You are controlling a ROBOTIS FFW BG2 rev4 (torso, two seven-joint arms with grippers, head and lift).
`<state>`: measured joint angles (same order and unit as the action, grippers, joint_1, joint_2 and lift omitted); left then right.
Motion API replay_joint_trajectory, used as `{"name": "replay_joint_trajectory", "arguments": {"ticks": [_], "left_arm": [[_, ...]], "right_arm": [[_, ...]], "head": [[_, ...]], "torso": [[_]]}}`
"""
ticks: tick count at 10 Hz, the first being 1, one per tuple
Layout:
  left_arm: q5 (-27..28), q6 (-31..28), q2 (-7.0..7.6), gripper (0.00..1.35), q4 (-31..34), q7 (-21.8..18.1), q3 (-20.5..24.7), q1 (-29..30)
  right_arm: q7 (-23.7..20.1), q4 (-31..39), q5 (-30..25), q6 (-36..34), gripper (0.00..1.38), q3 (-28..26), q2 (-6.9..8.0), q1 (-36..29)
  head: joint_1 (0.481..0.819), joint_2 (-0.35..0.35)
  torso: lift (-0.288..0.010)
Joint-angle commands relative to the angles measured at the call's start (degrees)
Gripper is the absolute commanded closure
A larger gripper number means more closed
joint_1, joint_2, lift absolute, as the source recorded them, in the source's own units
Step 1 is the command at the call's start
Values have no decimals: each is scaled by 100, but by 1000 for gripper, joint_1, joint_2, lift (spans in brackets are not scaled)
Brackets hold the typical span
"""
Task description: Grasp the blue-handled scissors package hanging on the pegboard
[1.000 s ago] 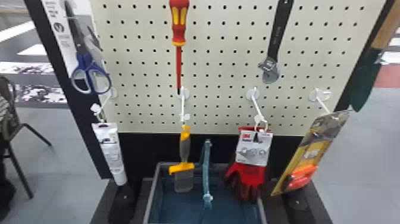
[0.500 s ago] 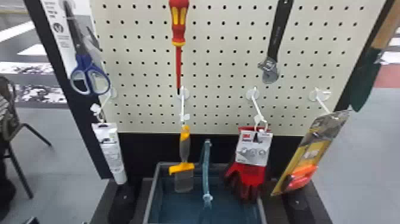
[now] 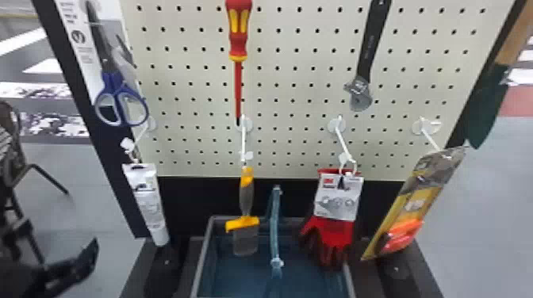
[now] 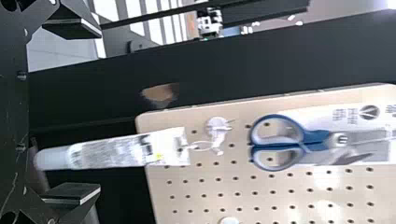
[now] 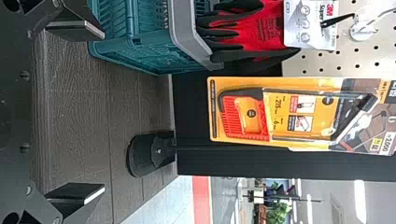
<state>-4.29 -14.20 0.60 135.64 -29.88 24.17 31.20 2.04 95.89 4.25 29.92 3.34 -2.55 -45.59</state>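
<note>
The pegboard (image 3: 300, 92) stands past the jaws to hold things up. The left gripper (image 4: 99, 109) and right gripper (image 5: 103, 111) are wide and empty, maybe ready to grab. The blue-handled scissors package (image 4: 315, 137) hangs higher than the left jaws. The white tube (image 4: 109, 151) hangs nearer them.

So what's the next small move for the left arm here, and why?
Probably raise the left gripper, fingers kept open, toward the height of the scissors package before closing in. In its wrist view, the white tube lies ahead of the gap between the open fingers, and the head view shows the tube hanging below the blue handles, so going straight forward would likely meet the tube first.
</note>
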Motion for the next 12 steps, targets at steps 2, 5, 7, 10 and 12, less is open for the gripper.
{"name": "replay_joint_trajectory", "arguments": {"ticks": [2, 5, 7, 10, 12], "left_arm": [[174, -707, 142, 142, 379, -440, 264, -705], [86, -1462, 625, 144, 492, -949, 255, -1517], [130, -1911, 1003, 142, 408, -1512, 317, -2071], [33, -2333, 1513, 140, 42, -2197, 396, -2945], [-327, -2754, 1882, 142, -211, -2514, 255, -3449]], "right_arm": [[-11, -19, -3, -22, 151, 0, 0, 3], [-28, -47, -21, -39, 151, 0, 9, 27], [-46, -47, -30, -57, 151, 9, 18, 40], [-90, -61, -39, -83, 151, 9, 44, 52], [-125, -75, -47, -101, 151, 9, 44, 89]], "head": [[549, 0], [549, 0], [549, 0], [549, 0], [549, 0]], "torso": [[-100], [-100], [-100], [-100], [-100]]}}
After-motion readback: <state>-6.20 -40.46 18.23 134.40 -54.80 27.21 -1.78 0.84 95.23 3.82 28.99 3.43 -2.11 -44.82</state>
